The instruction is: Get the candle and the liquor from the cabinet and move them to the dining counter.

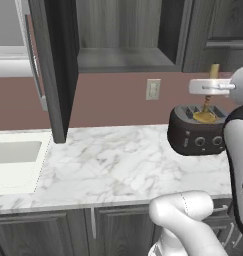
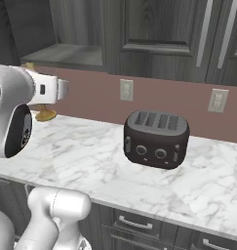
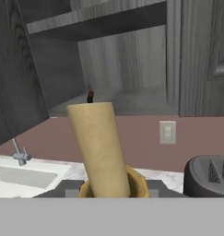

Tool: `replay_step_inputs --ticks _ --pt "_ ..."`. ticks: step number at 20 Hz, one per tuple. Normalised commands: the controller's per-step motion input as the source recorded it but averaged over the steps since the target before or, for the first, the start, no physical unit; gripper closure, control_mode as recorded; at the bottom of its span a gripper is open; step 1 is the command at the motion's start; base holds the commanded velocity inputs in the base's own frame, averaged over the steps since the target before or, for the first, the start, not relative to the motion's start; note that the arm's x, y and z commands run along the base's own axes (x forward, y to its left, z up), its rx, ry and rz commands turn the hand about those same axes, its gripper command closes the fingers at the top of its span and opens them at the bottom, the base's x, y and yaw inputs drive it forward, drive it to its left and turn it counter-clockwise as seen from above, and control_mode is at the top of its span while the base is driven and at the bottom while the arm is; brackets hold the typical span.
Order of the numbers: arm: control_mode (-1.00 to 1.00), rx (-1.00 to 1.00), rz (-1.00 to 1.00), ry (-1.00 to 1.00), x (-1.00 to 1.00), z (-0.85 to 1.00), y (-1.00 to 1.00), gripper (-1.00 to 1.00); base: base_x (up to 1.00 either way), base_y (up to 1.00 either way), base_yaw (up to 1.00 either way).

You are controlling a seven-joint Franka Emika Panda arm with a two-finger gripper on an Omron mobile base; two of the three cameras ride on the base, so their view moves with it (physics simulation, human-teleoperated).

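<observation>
Clearly, tool [image 3: 112,188] grips candle [image 3: 100,145] — smooth pale cylinder, brass holder.

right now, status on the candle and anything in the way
Gripper shut on the candle, held in the air. Cabinet door open, shelf bare, no liquor in sight. Toaster on the worktop to the right of the candle.

Kitchen: toaster [image 2: 156,139], sink [image 1: 13,155], marble worktop [image 1: 123,165]

- My tool [image 3: 112,188] grips the candle [image 3: 99,147] — it stands close, leaning slightly.
- The open cabinet [image 3: 109,60] is behind — sink [image 3: 26,177] one side, toaster [image 3: 210,177] the other.
</observation>
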Motion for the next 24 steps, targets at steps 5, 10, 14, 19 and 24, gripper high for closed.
replay_step_inputs --ticks 5,10,14,19,24 --pt "-1.0 0.0 -0.03 0.07 -0.5 0.0 -0.19 1.0 0.0 0.0 0.0" --pt "-1.0 0.0 -0.04 0.13 -0.15 0.0 0.0 1.0 0.0 0.0 0.0" --pt "-1.0 0.0 -0.01 0.11 -0.1 -0.01 -0.01 1.0 0.0 0.0 0.0" --pt "-1.0 0.02 -0.01 0.0 -0.11 -0.05 -0.06 1.0 0.0 0.0 0.0" --pt "-1.0 0.04 -0.03 0.0 -0.09 0.0 -0.1 1.0 0.0 0.0 0.0"
